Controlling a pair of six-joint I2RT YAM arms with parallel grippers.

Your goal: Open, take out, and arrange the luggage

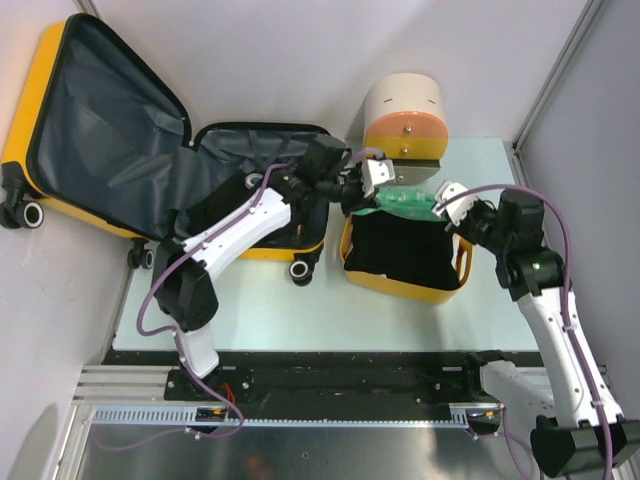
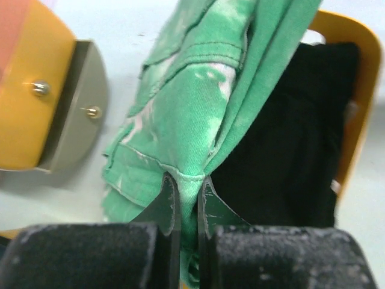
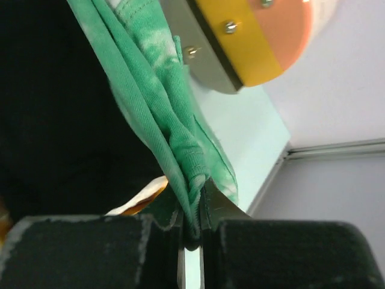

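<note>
The left end effector (image 2: 188,180) and right end effector (image 3: 192,195) each pinch a green garment (image 1: 408,201) above the yellow bin (image 1: 395,286), with the cabinet (image 1: 405,115) just behind, the open luggage (image 1: 100,130) to the left, a pale table (image 1: 300,320) and white walls (image 1: 250,60).

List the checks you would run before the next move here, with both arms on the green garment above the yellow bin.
1. Grip of the left gripper on the green garment: ok, shut on it.
2. Grip of the right gripper on the same garment: ok, shut on it.
3. The luggage open, lid laid back: ok.
4. Lower half of the luggage emptied: cannot tell, the left arm covers it.
5. Garment free of the open drawer of the drawer cabinet: ok, the left wrist view shows a gap.
6. Garment clear of the black cloth in the yellow bin: cannot tell.
</note>
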